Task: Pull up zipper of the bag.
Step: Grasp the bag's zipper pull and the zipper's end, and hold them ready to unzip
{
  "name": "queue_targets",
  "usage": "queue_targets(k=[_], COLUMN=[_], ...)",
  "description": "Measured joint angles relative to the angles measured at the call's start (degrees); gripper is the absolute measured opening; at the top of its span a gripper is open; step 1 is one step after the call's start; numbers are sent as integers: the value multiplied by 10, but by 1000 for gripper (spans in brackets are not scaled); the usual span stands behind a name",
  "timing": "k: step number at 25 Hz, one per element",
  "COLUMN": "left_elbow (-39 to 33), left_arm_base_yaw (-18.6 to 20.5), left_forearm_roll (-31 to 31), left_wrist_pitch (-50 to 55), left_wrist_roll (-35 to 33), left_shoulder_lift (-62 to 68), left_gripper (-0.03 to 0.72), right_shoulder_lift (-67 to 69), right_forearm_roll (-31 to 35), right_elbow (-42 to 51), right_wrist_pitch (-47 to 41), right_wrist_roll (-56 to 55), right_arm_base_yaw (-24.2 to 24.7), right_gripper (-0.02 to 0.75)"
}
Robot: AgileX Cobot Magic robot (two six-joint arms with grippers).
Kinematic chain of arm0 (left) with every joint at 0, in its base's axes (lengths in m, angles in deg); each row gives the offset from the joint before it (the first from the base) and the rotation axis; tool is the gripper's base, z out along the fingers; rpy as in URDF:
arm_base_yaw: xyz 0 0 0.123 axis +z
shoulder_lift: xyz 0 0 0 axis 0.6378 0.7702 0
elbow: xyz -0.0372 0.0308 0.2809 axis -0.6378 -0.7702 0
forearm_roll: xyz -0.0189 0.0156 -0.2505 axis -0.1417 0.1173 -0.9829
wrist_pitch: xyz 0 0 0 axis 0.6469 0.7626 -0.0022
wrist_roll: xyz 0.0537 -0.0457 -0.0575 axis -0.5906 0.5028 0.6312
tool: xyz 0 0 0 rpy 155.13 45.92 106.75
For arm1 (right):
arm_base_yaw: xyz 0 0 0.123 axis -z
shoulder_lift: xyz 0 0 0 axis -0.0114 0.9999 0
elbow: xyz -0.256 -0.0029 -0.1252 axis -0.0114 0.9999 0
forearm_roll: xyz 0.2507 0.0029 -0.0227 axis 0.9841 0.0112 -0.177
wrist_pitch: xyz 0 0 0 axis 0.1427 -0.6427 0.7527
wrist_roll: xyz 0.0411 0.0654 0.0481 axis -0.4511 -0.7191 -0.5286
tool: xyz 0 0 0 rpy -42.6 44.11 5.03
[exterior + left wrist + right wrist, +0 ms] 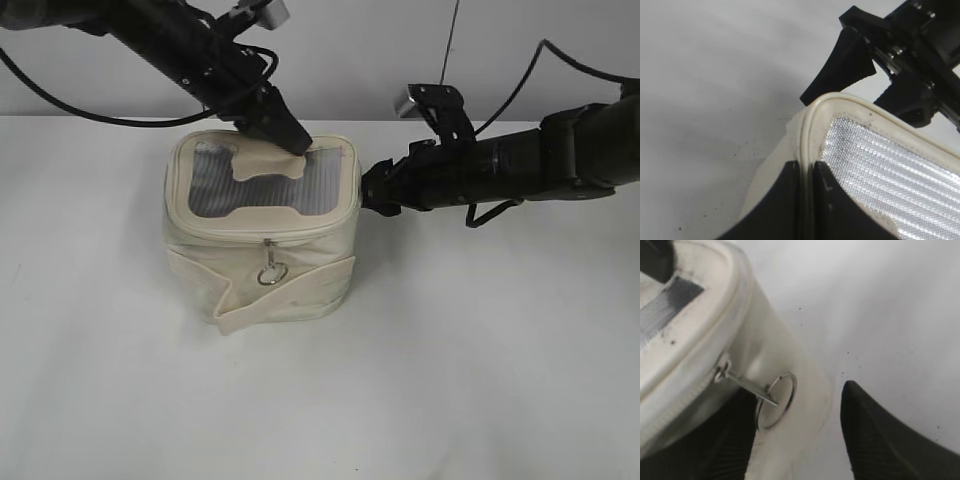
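**Beside the bag's right wall, open jaws are bracketing a ring pull**

At the small boxy cream-white fabric bag (262, 235) on the white table (480, 350), the right gripper (795, 440) is standing open and empty, the silver ring-pull zipper slider (774, 399) lying between its fingers, stem pointing away from the rim. The left gripper (806, 200) is pinching the lid rim.
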State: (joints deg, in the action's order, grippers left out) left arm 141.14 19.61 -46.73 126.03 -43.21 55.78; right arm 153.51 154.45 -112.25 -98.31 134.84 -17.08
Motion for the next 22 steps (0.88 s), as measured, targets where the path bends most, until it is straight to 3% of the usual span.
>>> queue_targets(k=[4, 6, 7, 9, 16, 22], left_elbow=[0, 0, 0, 0, 0, 0], left_arm_base_yaw=[-2, -2, -2, -4, -4, -8], left_forearm_roll=[1, 1, 1, 2, 4, 10], left_wrist_pitch=[-2, -2, -3, -5, -10, -16], left_wrist_roll=[0, 0, 0, 0, 25, 56], left_shoulder_lift=[0, 0, 0, 0, 0, 0], left_gripper=[53, 53, 53, 53, 50, 50], right_shoulder_lift=[9, 12, 12, 12, -35, -132], right_forearm_roll=[-1, -1, -1, -1, -82, -81], right_elbow=[-23, -29, -30, -30, 31, 155], right_wrist_pitch=[2, 1, -1, -4, 17, 15], right_wrist_roll=[-5, -8, -9, -27, -125, -132], right_arm_base_yaw=[0, -1, -2, -4, -4, 2], right_gripper=[349, 234, 138, 47, 8, 8])
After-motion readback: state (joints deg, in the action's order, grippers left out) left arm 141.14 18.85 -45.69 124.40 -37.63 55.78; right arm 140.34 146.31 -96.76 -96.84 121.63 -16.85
